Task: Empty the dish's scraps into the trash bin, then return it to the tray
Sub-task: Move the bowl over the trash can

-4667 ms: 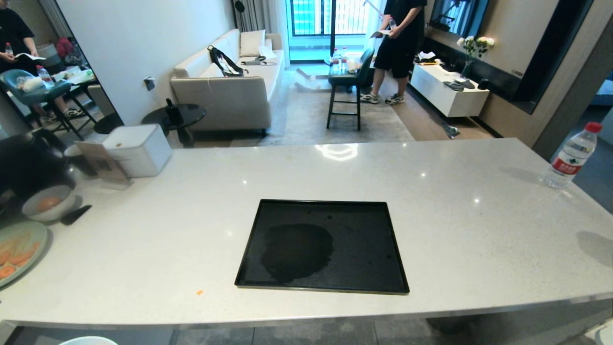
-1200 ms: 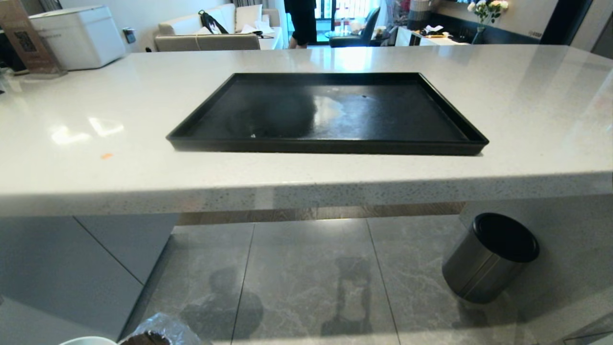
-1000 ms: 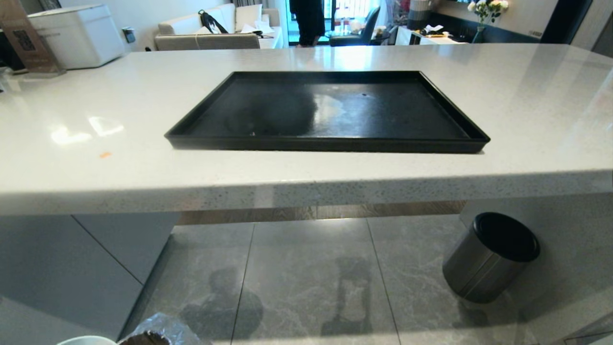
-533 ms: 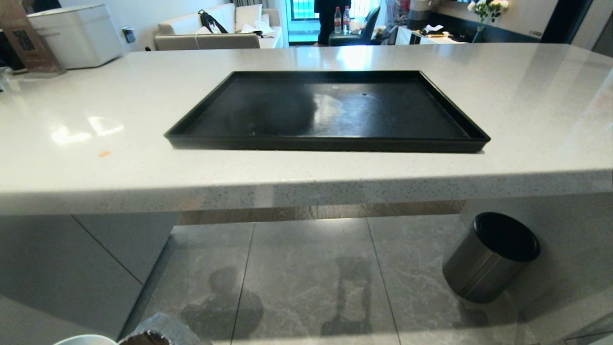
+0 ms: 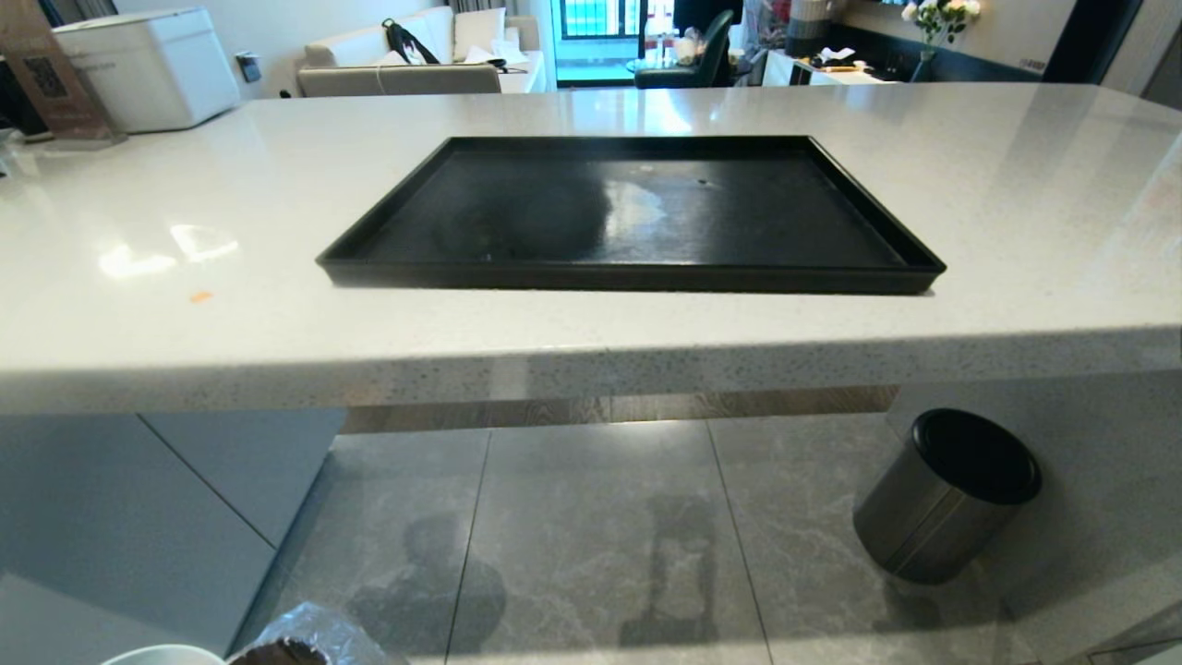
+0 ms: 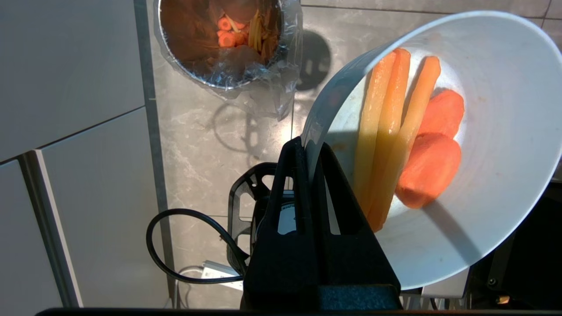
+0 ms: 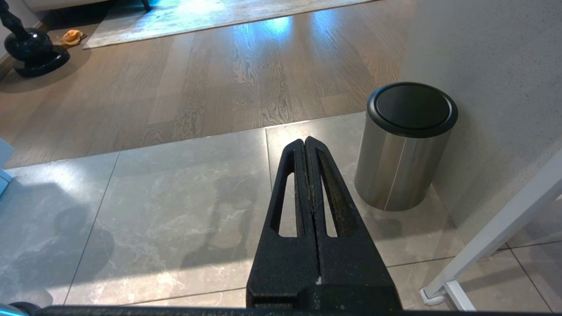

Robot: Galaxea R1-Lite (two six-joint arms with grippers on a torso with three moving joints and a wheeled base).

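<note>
Low at the bottom left corner of the head view, a sliver of the dish (image 5: 162, 656) and the crinkled plastic of the trash bin (image 5: 309, 637) just show, side by side. Across the middle of that frame the black tray (image 5: 628, 277) lies bare on the pale counter (image 5: 185, 231), with a small orange crumb (image 5: 200, 296) on the counter to its left. Below the counter edge, at lower right, a steel bin (image 5: 942, 499) with a black top stands on the grey floor tiles. A white box (image 5: 148, 65) sits at the upper left.

From the left wrist view, the left gripper (image 6: 307, 151) is clenched on the rim of the dish (image 6: 505, 197), which is tilted; the scraps (image 6: 404, 136), three pale sticks and two carrot slices, lie inside against its wall. The trash bin (image 6: 224, 74) is in the upper left of that frame, on the floor and apart from the dish, with carrot pieces already at its bottom. A black cable (image 6: 175, 245) loops below it.

The right gripper (image 7: 306, 145) hangs with its fingers pressed together on nothing, above the floor tiles, the steel bin (image 7: 406, 149) to its right beside a pale wall.
</note>
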